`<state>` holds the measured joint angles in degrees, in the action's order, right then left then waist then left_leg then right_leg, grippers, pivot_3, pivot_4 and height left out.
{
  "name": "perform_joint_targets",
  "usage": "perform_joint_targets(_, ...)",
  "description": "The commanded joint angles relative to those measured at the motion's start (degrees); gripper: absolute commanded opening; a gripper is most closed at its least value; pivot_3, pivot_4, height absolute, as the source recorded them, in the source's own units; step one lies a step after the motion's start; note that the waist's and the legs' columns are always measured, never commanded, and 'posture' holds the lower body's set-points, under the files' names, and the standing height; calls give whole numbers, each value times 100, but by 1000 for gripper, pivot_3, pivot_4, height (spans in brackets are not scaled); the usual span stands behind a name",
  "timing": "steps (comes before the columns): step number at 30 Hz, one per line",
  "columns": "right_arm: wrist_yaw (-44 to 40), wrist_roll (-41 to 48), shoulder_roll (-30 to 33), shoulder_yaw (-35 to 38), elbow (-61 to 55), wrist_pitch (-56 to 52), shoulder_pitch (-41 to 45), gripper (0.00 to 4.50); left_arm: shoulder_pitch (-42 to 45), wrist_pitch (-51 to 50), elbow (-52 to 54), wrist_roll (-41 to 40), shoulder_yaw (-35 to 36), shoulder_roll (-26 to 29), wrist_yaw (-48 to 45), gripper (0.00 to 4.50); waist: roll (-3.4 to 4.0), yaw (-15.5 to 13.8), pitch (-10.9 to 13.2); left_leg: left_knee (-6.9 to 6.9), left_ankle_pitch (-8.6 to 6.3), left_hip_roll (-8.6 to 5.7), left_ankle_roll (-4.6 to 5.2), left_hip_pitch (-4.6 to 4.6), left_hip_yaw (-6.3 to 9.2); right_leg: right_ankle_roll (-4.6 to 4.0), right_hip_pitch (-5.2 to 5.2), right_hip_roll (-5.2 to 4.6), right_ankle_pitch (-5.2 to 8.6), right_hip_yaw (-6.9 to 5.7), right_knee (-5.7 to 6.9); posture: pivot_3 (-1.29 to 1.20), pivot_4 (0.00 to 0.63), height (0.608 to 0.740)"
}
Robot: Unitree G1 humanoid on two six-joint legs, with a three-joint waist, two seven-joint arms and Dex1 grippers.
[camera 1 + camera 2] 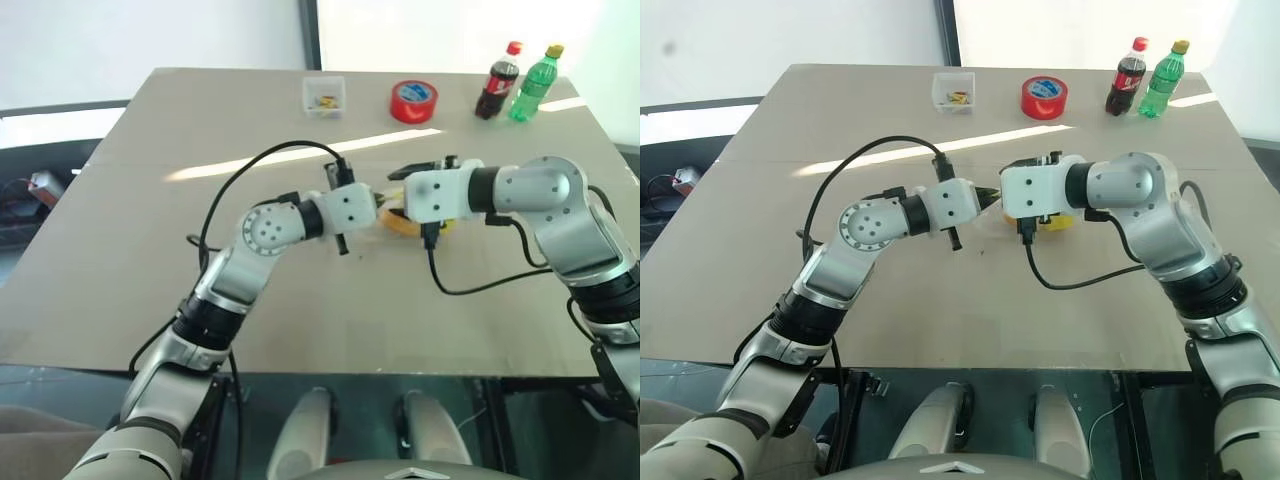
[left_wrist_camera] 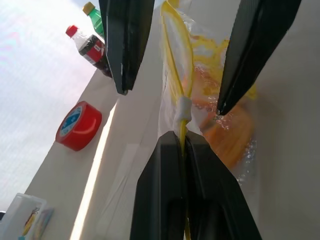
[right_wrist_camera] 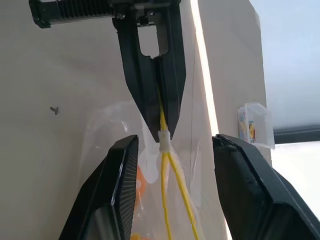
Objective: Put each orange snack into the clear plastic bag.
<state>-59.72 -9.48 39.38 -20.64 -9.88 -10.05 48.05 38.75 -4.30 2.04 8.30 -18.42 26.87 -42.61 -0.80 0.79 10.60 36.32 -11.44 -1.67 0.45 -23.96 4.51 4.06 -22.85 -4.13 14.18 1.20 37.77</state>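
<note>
Bag (image 2: 200, 100) mid-frame over the table (image 1: 150, 250), snacks (image 2: 232, 132) inside; we see left end effector (image 2: 184, 142) clamped on its yellow strip, right end effector (image 3: 172, 150) open astride it.

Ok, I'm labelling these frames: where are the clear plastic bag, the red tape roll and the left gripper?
clear plastic bag (image 2: 176, 55): left wrist view, yellow strip.
red tape roll (image 1: 413, 101): left eye view, top face.
left gripper (image 2: 184, 142): left wrist view, fingertips clamped on the strip.

one clear plastic bag (image 2: 200, 100), one red tape roll (image 1: 413, 101), two bottles (image 1: 515, 82), one clear box (image 1: 324, 96)
</note>
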Motion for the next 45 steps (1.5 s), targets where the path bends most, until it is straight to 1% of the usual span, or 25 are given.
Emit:
perform_joint_targets(1,1,-126,2,36,9,235,143,2373,189,99,271,50,71,12,-42,0,0,1,0,0,0,0,0,0,1,0,0,0,0,-1,0,0,150,740)
perform_joint_targets(6,23,-221,18,63,104,323,139,2373,207,87,252,42,100,37,-106,0,0,4,0,0,0,0,0,0,0,0,0,0,0,-1,2,0,150,740)
perform_joint_targets(7,21,-224,21,67,86,315,110,2136,219,81,255,44,111,39,-115,0,0,5,0,0,0,0,0,0,0,0,0,0,0,-1,2,0,150,740)
perform_joint_targets(9,23,-220,7,77,24,262,46,1850,205,81,266,46,126,46,-122,0,0,6,0,0,0,0,0,1,0,0,0,1,0,-1,2,0,150,740)
perform_joint_targets(10,36,-215,-6,92,-11,212,20,1256,189,89,266,56,128,57,-122,0,0,6,0,0,0,0,0,0,0,0,0,0,0,-1,2,0,150,740)
perform_joint_targets(11,53,-212,-21,113,-40,159,12,999,177,103,258,68,136,74,-119,0,0,6,0,0,0,0,0,1,0,0,0,0,0,0,3,0,150,740)
perform_joint_targets(24,74,-178,-74,147,-142,30,49,999,138,165,165,72,127,63,-68,0,0,7,0,1,0,0,0,1,0,0,0,1,0,0,5,0,150,740)
perform_joint_targets(30,63,-227,-61,126,-112,61,29,999,82,15,261,-29,183,5,-67,0,0,7,0,2,0,0,0,1,0,0,0,1,0,0,6,0,150,740)
perform_joint_targets(32,52,-234,-43,132,-103,72,32,471,76,2,262,-28,192,-2,-61,0,0,7,0,2,0,0,0,1,0,0,0,1,0,-1,6,0,150,740)
perform_joint_targets(33,54,-239,-32,140,-92,82,38,119,74,0,259,-24,196,-4,-60,0,0,7,0,2,0,0,0,1,0,0,0,1,0,0,6,0,150,740)
perform_joint_targets(34,56,-244,-23,149,-83,88,41,52,74,-1,255,-23,200,-7,-58,0,0,6,0,2,0,0,0,1,0,0,0,1,0,-1,6,0,150,740)
perform_joint_targets(45,76,-306,120,217,-19,94,-16,52,72,71,207,11,187,5,-65,0,0,6,0,3,0,0,0,1,0,0,0,1,0,0,7,0,150,740)
